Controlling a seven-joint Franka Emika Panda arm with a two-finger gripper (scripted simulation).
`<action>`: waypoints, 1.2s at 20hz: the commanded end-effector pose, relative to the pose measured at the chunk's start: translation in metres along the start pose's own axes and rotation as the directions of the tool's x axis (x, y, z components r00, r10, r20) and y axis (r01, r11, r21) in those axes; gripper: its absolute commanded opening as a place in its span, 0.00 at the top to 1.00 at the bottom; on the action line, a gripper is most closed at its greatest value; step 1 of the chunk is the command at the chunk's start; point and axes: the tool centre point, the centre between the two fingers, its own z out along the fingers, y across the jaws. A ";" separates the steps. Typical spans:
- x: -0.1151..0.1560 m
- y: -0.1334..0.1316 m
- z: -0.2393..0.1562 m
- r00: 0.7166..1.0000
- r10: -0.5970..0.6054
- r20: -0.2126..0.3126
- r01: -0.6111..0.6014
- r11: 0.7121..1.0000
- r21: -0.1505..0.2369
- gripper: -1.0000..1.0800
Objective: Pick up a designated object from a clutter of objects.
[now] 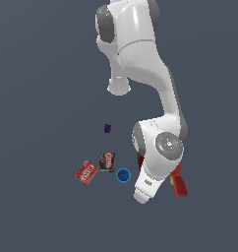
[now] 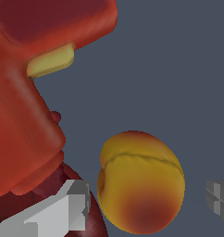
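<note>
My gripper (image 2: pixel 148 203) is spread wide, one grey fingertip (image 2: pixel 70 203) on one side and the other fingertip (image 2: pixel 219 199) on the far side of the yellow-orange fruit (image 2: pixel 141 183), which sits between them with a gap to each. The fruit shows a reddish patch and a crease across its skin. Just beside it looms the red-orange drill (image 2: pixel 26 102) with its pale yellow trigger (image 2: pixel 51 61), and the dark-red bowl (image 2: pixel 58 185) peeks out under the drill by my near fingertip. In the exterior view my arm (image 1: pixel 158 147) hides the fruit; the blue cup (image 1: pixel 123 175), brown packet (image 1: pixel 106 161), red box (image 1: pixel 86 172) and tiny purple thing (image 1: pixel 107 128) lie on the table (image 1: pixel 42 98) toward that view's left.
</note>
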 end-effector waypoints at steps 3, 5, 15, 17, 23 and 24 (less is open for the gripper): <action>0.006 -0.010 0.013 1.000 -0.013 0.003 0.012 1.000 0.013 0.04; 0.006 -0.010 0.013 1.000 -0.013 0.003 0.012 1.000 0.013 1.00; 0.005 -0.001 0.002 1.000 -0.005 -0.005 0.005 1.000 -0.002 1.00; 0.005 -0.002 0.002 1.000 -0.005 -0.005 0.005 1.000 -0.002 1.00; 0.001 -0.006 -0.010 1.000 -0.006 -0.005 0.006 1.000 -0.002 1.00; 0.000 -0.007 -0.013 1.000 -0.006 -0.005 0.006 1.000 -0.002 1.00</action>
